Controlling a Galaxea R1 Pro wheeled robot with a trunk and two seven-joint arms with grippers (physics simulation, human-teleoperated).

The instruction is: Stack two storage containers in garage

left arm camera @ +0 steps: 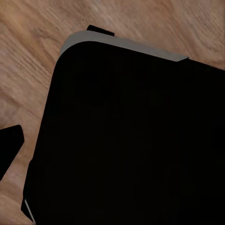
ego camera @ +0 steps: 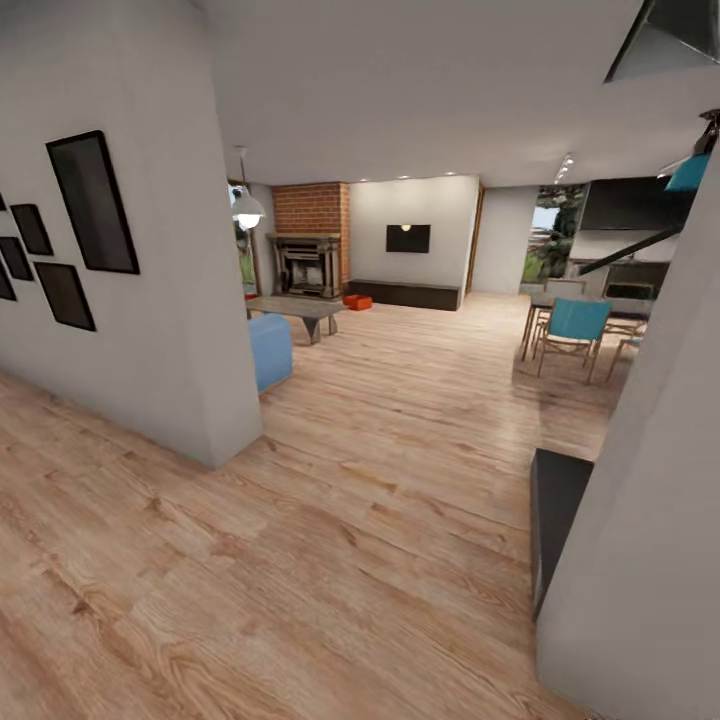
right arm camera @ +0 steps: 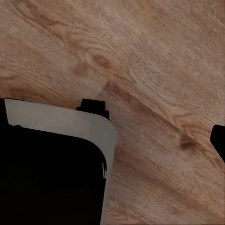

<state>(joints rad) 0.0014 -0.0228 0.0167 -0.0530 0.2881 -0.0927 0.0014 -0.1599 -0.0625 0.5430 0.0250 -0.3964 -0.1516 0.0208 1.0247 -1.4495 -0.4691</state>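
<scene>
Far down the living room, an orange-red patch that looks like the storage containers (ego camera: pixel 357 301) lies on the wood-plank floor to the right of the stone fireplace (ego camera: pixel 305 266). It is too small to tell the two apart. The left wrist view has one dark fingertip (left arm camera: pixel 9 146) at its edge, above wood planks and beside my black base (left arm camera: pixel 131 140). One dark fingertip (right arm camera: pixel 219 143) also edges the right wrist view, over planks near the base's grey-rimmed corner (right arm camera: pixel 70 124). Neither gripper's gap shows. The garage is out of view.
A white wall corner (ego camera: pixel 190 330) with black picture frames juts in at the left. Behind it are a blue seat (ego camera: pixel 269 350) and a low grey table (ego camera: pixel 297 310). A white wall (ego camera: pixel 650 520) with a dark panel (ego camera: pixel 555 520) stands close at the right. Teal dining chairs (ego camera: pixel 575 327) are beyond it.
</scene>
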